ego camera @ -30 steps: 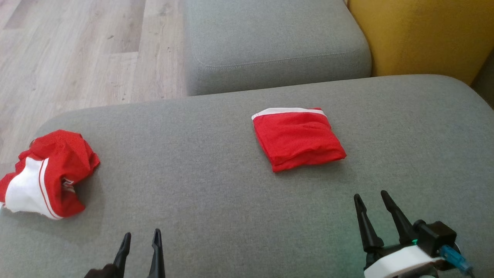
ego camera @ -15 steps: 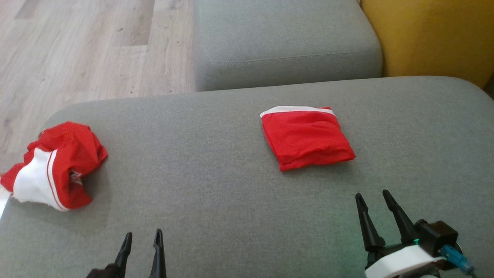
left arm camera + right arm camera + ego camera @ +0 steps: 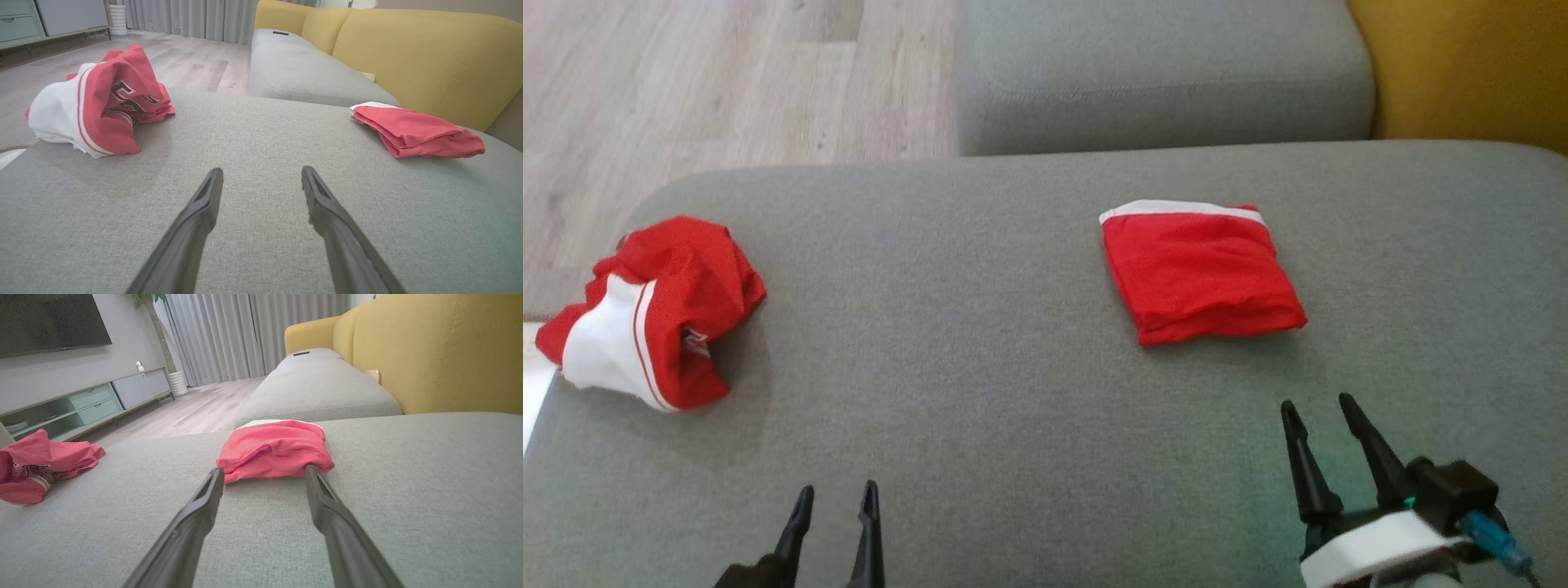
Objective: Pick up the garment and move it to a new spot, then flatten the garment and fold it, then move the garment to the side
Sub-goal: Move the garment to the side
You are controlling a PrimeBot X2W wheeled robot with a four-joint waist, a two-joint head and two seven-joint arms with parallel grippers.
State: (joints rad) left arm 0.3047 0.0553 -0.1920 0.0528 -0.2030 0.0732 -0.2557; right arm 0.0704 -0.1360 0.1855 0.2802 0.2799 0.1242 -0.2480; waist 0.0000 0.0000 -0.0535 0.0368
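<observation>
At left edge of grey fabric sofa cushion: crumpled red-and-white garment, possibly jersey. Right of centre: folded red cloth square. Near edge: left gripper, right gripper, 2 fingers each, spread, empty.

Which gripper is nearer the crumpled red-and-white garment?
Left. The left gripper is right of the crumpled garment, apart from it; the right gripper is farther right, before the folded garment.
</observation>
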